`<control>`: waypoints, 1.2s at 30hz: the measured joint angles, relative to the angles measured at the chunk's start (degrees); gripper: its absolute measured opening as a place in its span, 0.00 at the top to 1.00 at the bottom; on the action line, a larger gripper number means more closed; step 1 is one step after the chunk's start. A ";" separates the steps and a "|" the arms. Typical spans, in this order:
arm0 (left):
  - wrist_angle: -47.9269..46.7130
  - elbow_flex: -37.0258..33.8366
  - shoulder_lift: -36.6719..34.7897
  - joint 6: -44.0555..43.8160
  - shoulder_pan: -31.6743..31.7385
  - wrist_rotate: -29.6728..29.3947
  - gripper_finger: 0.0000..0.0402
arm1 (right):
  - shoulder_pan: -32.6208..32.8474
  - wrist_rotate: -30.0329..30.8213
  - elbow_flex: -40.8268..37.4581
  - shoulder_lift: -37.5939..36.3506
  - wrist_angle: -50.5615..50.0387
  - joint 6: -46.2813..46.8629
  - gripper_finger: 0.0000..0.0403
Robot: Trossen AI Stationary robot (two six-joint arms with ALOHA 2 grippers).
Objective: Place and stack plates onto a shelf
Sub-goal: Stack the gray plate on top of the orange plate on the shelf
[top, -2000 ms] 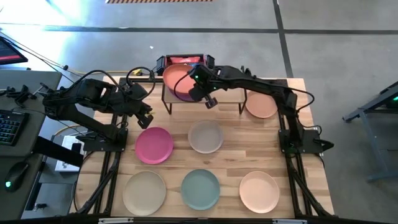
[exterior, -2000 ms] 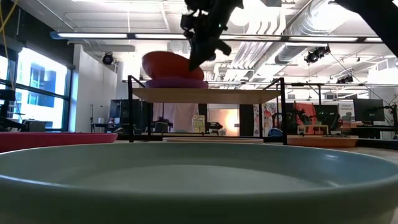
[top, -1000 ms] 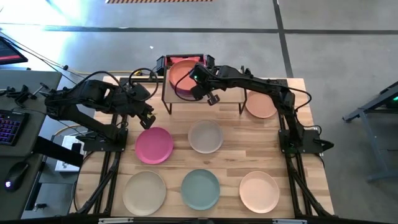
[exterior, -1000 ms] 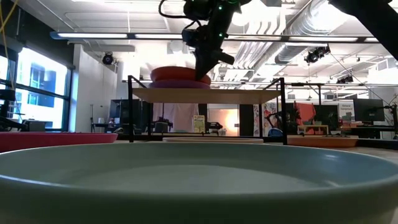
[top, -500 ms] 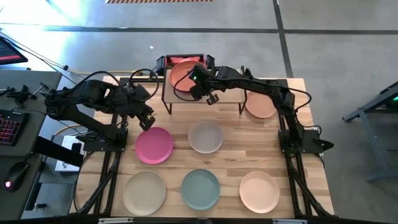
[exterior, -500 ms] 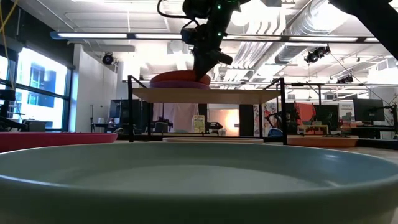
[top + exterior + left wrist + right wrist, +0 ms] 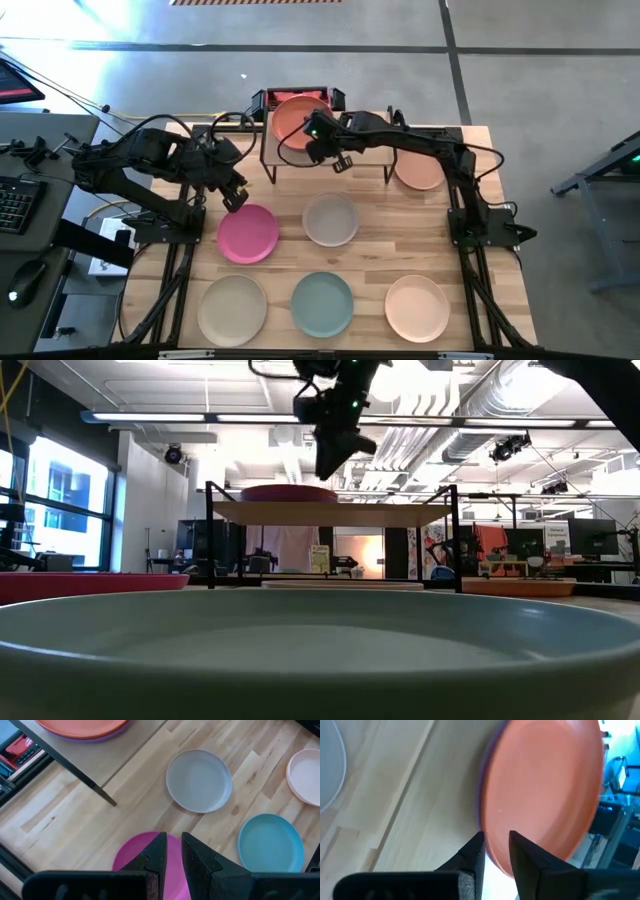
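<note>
A terracotta plate [image 7: 297,122] lies flat on a purple plate [image 7: 92,738] on the left half of the wooden shelf [image 7: 372,152]. My right gripper [image 7: 495,845] hangs open just above the terracotta plate's near rim, touching nothing; in the low view the right gripper [image 7: 331,460] is clear of the stack [image 7: 290,492]. My left gripper [image 7: 174,851] hovers above the pink plate [image 7: 248,232] at the table's left, its fingers a narrow gap apart and empty.
On the table lie a grey plate [image 7: 330,219], a beige plate [image 7: 232,308], a teal plate [image 7: 322,303], a peach plate [image 7: 416,307] and a tan plate [image 7: 419,168] right of the shelf. The shelf's right half is bare. A red box [image 7: 300,95] sits behind it.
My right gripper has let go of the terracotta plate and moved a little sideways, clear of its near rim. The plate, which was held slightly above the purple one, has settled flat on it.
</note>
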 joint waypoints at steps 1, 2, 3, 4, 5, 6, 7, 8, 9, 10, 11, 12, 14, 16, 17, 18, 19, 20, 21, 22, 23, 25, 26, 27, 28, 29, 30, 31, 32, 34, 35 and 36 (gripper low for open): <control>-0.02 0.00 0.00 0.00 0.01 -0.04 0.89 | 0.03 0.02 0.00 -0.62 -0.38 0.73 0.82; 0.00 0.00 0.03 0.00 0.01 -0.10 0.89 | 0.19 0.06 0.00 -1.44 -0.56 2.04 0.82; -0.02 0.00 0.21 -0.20 0.01 -0.18 0.89 | 0.35 0.07 0.00 -2.24 -0.94 3.33 0.82; -0.07 0.00 0.42 -0.52 0.01 -0.19 0.89 | 0.64 0.06 0.00 -3.11 -1.33 4.66 0.82; -0.14 0.00 0.67 -0.89 0.01 -0.21 0.89 | 0.94 -0.05 0.00 -4.07 -1.88 6.06 0.82; -0.27 0.00 0.95 -1.22 0.00 -0.19 0.89 | 1.30 -0.05 0.00 -4.97 -2.52 7.46 0.82; -0.34 0.00 1.20 -1.40 0.00 -0.08 0.89 | 1.65 -0.09 0.02 -6.03 -3.05 9.08 0.82; -0.35 0.00 1.44 -1.40 0.01 0.13 0.89 | 1.95 -0.15 0.02 -6.97 -3.90 10.86 0.82; -0.37 0.00 1.80 -1.42 0.01 0.35 0.89 | 2.34 -0.27 0.02 -7.88 -4.86 12.57 0.82; -0.39 0.00 2.22 -1.56 0.01 0.67 0.89 | 2.65 -0.46 0.02 -8.86 -5.70 14.43 0.82; -0.38 0.00 2.67 -1.86 -0.01 1.00 0.89 | 3.05 -0.73 0.02 -9.62 -6.78 16.27 0.82; -0.37 0.00 3.17 -2.28 -0.06 1.18 0.89 | 3.44 -1.29 0.04 -10.43 -7.76 18.40 0.82; -0.45 0.00 4.08 -3.51 -0.24 1.49 0.89 | 4.10 -3.30 0.04 -11.92 -9.87 22.51 0.82; -0.44 0.00 5.17 -4.51 -0.56 1.77 0.89 | 4.72 -5.91 0.04 -13.22 -11.41 26.99 0.82; -0.46 0.00 5.71 -4.88 -0.71 2.21 0.89 | 5.10 -7.03 0.07 -13.72 -11.91 29.33 0.82; -0.37 -0.12 6.30 -5.12 -0.93 2.58 0.89 | 5.39 -8.30 0.07 -14.18 -12.34 31.55 0.82; -0.24 -0.58 6.67 -5.61 -1.20 2.96 0.89 | 5.78 -9.35 0.07 -14.45 -12.94 33.82 0.82; -0.50 -1.16 7.03 -6.13 -1.51 3.32 0.89 | 6.16 -10.40 0.07 -14.76 -13.59 35.88 0.82; -0.61 -1.94 7.37 -6.56 -1.90 3.74 0.89 | 6.45 -11.76 0.07 -14.95 -14.49 38.00 0.82; -0.48 -2.84 7.64 -7.09 -2.31 4.30 0.89 | 6.77 -13.17 0.07 -15.08 -15.58 40.16 0.82; -0.32 -4.00 7.75 -7.83 -2.72 4.88 0.89 | 7.06 -15.06 0.07 -15.14 -16.72 42.18 0.82; -0.26 -6.63 7.76 -9.46 -3.57 5.73 0.89 | 7.64 -18.52 0.07 -15.11 -19.28 46.32 0.82; -0.09 -7.91 7.75 -10.45 -4.08 5.74 0.89 | 8.03 -19.89 0.07 -15.10 -20.47 48.46 0.82; 0.20 -9.21 7.74 -11.37 -4.61 5.74 0.89 | 8.47 -20.95 0.07 -15.10 -21.51 50.49 0.82; 0.20 -10.41 7.74 -12.25 -5.14 5.78 0.89 | 9.01 -21.43 0.07 -15.10 -22.26 52.18 0.82; 0.22 -11.40 7.74 -12.85 -5.67 6.03 0.89 | 9.67 -21.61 0.07 -15.10 -22.74 53.75 0.82; 0.60 -12.37 7.67 -13.39 -6.31 6.43 0.89 | 10.37 -21.64 0.05 -15.08 -23.09 55.05 0.82; 1.37 -13.37 7.59 -13.58 -6.92 7.12 0.89 | 11.09 -21.74 0.04 -15.08 -23.43 56.17 0.82; 2.04 -14.22 7.60 -13.66 -7.60 7.65 0.89 | 11.85 -21.77 0.04 -15.08 -23.71 57.18 0.82; 2.93 -15.65 7.65 -13.93 -9.20 8.39 0.89 | 13.35 -21.77 0.04 -15.08 -23.99 59.12 0.82; 3.62 -16.39 7.62 -13.97 -9.99 8.72 0.89 | 14.13 -21.77 0.04 -15.08 -23.98 59.89 0.82; 4.59 -17.30 7.56 -14.02 -10.83 9.04 0.89 | 14.93 -21.77 0.04 -15.08 -23.97 60.68 0.82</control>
